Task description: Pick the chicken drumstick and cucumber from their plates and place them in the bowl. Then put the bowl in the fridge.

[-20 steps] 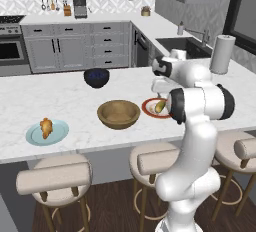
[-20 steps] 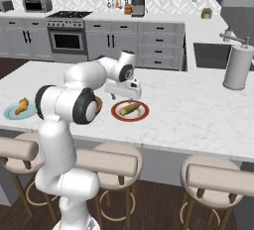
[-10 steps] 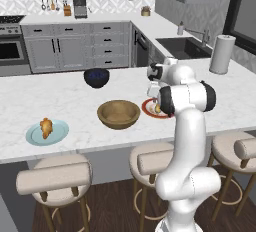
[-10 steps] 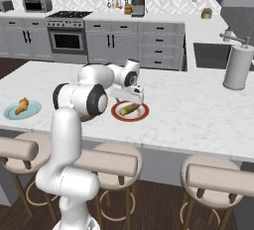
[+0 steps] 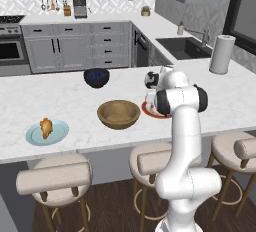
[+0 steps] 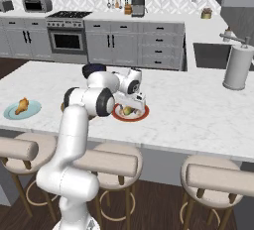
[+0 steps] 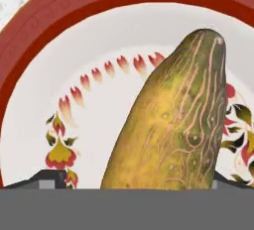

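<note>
Hovered low over the red-rimmed plate [image 6: 130, 117] on the marble tabletop [image 6: 198, 110], the hand [image 6: 132, 106] with jaws spread wide and nothing gripped; straddled the cucumber [image 7: 176, 120], one dark fingertip [image 7: 47, 178] showing at either lower corner of the hand view; lay on the white centre of that plate, the cucumber, yellowish-green and streaked, seen from the right base camera as a small stub [image 6: 128, 110] just beneath the hand; cannot tell whether the fingertips touched it or stood just clear.

Sat just left of the red-rimmed plate [image 5: 150, 111] in the left base view, the wooden bowl [image 5: 118, 114], close beside the plate; held nothing visible inside.

Rested well apart toward the left end of the tabletop, the light blue plate [image 5: 57, 135], with the chicken drumstick [image 5: 46, 127] lying on it; seen likewise from the right base camera, plate [image 6: 31, 111] and drumstick [image 6: 21, 106] at the far left.

Stood behind the wooden bowl, a dark blue bowl [image 5: 96, 77]; stood upright near the far right of the tabletop, a paper towel roll [image 5: 221, 54].
</note>
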